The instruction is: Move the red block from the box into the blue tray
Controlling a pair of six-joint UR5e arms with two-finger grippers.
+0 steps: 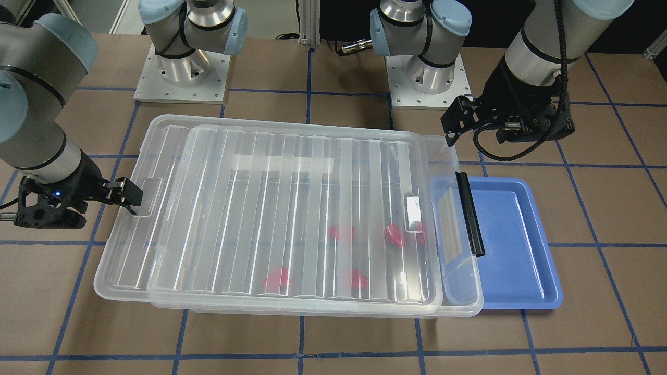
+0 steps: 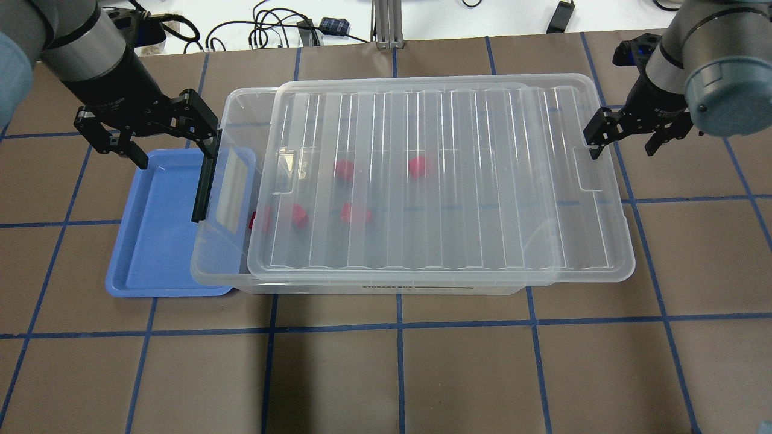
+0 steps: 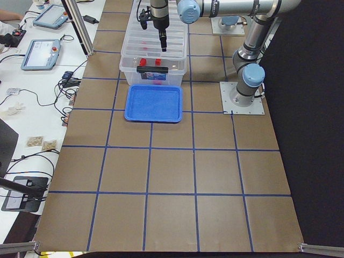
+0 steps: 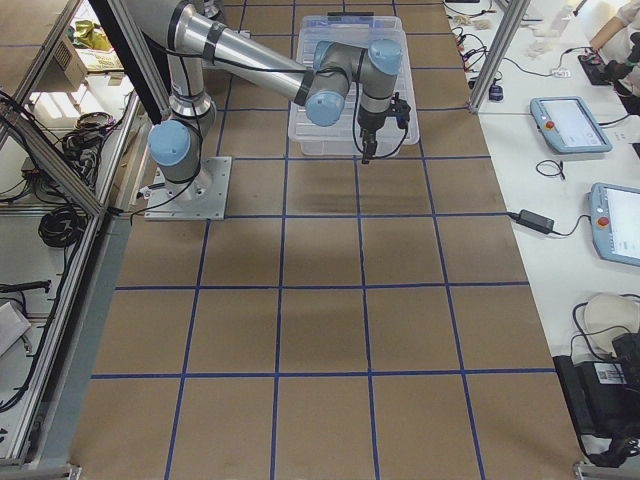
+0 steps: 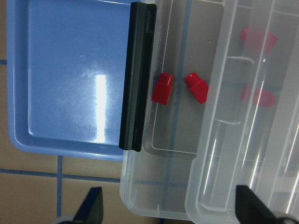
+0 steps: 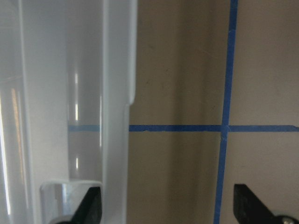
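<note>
Left gripper (image 2: 176,154) hovers at the latch end of the box (image 2: 386,288), right gripper (image 2: 622,150) by the lid (image 2: 422,120), both with fingers spread and empty, red blocks (image 2: 416,167) sitting inside.

1. Bright, even overhead light; shadows are faint.
2. White glare streaks line the box lid (image 2: 422,181) ribs.
3. Ahead of the left gripper (image 5: 170,210), the blue tray (image 5: 60,70) carries a white reflection.
4. By the right gripper (image 6: 168,207), the lid edge is blurred.

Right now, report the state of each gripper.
Left gripper: open, holding nothing.
Right gripper: open, holding nothing.
</note>
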